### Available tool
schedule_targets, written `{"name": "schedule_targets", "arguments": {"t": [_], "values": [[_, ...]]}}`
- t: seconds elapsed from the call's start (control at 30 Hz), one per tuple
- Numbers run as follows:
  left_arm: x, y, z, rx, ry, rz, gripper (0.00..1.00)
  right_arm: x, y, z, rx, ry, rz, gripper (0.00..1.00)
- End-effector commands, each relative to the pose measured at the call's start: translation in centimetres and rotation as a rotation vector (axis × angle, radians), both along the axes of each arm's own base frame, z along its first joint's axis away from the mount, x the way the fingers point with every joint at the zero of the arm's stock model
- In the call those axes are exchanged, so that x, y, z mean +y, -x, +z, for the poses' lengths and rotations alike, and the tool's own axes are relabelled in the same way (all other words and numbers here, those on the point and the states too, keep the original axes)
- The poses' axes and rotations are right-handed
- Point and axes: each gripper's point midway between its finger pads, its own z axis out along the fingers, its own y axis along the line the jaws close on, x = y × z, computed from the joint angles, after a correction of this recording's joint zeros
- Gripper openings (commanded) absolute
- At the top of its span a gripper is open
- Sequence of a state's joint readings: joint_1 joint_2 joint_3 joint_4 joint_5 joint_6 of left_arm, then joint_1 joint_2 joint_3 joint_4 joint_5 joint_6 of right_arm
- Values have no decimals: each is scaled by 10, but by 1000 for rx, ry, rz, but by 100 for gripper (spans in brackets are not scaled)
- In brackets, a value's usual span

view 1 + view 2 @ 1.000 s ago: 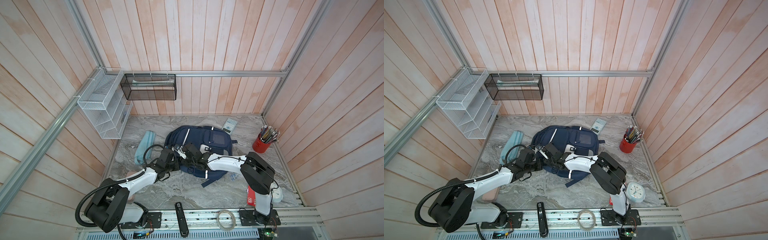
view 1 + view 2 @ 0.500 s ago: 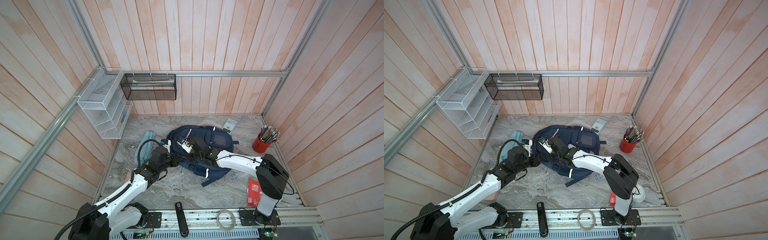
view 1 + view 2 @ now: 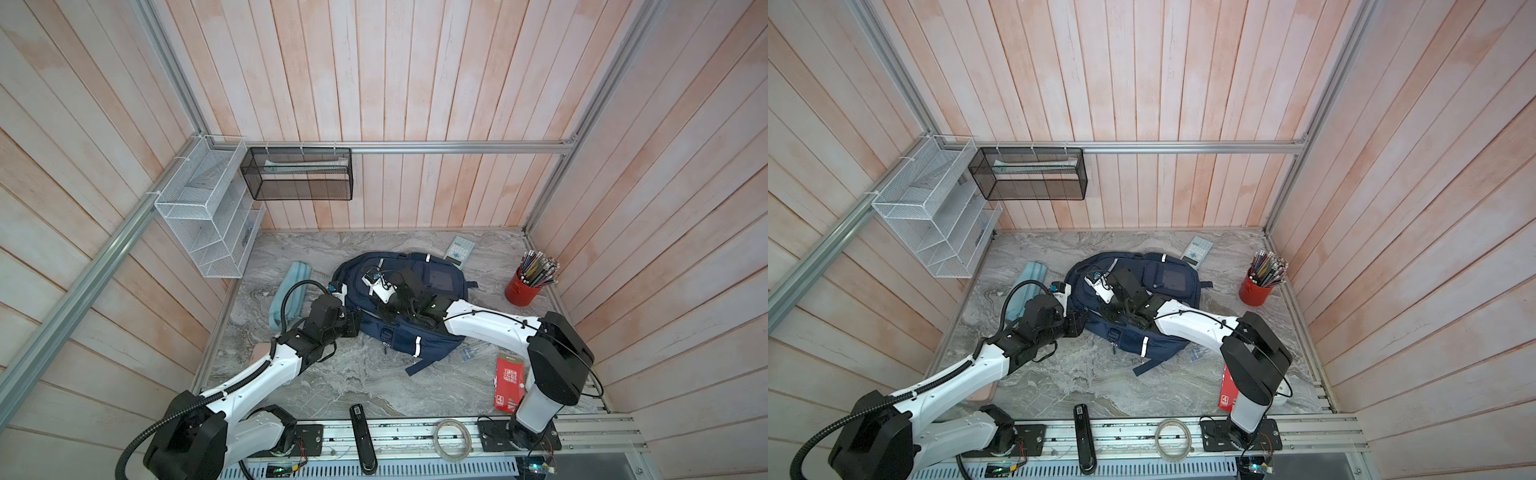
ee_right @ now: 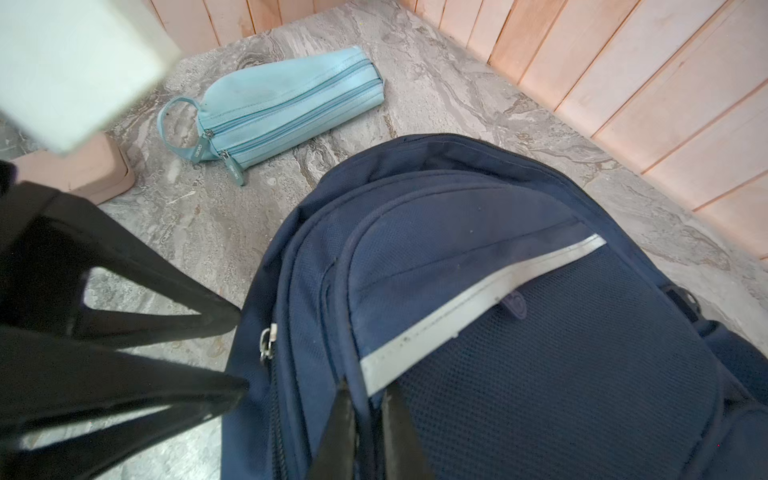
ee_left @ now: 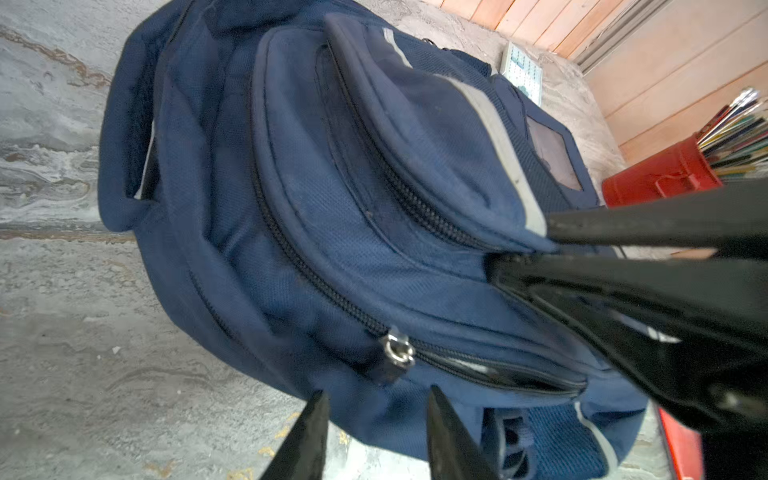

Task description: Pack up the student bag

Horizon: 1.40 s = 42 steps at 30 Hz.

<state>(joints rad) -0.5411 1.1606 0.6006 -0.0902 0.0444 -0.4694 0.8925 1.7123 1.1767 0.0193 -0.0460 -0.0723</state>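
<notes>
The marble desk (image 3: 332, 386) carries the student bag (image 3: 405, 334) at its centre. The bag lies flat, its long axis running roughly from ten to four o'clock in both top views, top end toward ten. The right gripper (image 4: 366, 384) reaches in from four o'clock and is pinched closed on a fold of the bag's front pocket beside the reflective stripe (image 4: 478, 303). The left gripper (image 5: 376, 392) sits at the bag's eight o'clock edge, jaws parted and empty, with the bag toward two o'clock from it. The zip pull (image 5: 397, 353) lies just ahead of those jaws, so the left arm is nearer, and closing on the pull looks like the next step.
</notes>
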Motion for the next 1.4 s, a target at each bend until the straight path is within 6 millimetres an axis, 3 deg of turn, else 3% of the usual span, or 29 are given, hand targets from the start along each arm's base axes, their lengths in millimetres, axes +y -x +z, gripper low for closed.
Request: {"name": "schedule_targets", "arguments": {"t": [0.0, 0.1, 0.3, 0.43, 0.57, 0.7, 0.87, 1.03, 1.13, 1.3, 1.37], "values": [[-11, -4, -2, -57, -50, -60, 37, 10, 3, 39, -24, -130, 24, 0], [-18, -5, -6, -72, -89, -87, 32, 8, 4, 40, -18, -140, 25, 0], [-3, -12, -23, -33, -177, -5, 10, 5, 5, 42, -2, -158, 28, 0], [1, -13, -21, -40, -182, 15, 8, 3, 7, 43, -1, -162, 30, 0], [15, -18, -16, -40, -188, 85, 0, 2, 10, 40, 5, -164, 37, 0], [27, -26, -9, -28, -135, 120, 0, -1, 15, 35, 21, -159, 43, 0], [40, -44, 14, -59, -97, 164, 0, -4, 25, 30, 38, -162, 77, 0], [27, -47, 16, -45, -78, 96, 0, -3, 29, 33, 41, -176, 103, 0], [9, -36, 23, -85, -18, -26, 0, -8, 24, 34, 52, -197, 100, 0], [-3, -6, 38, -190, 80, -126, 23, -15, 19, 35, 79, -213, 94, 0], [-10, 5, 38, -211, 79, -172, 27, -16, 19, 35, 74, -214, 93, 0]]}}
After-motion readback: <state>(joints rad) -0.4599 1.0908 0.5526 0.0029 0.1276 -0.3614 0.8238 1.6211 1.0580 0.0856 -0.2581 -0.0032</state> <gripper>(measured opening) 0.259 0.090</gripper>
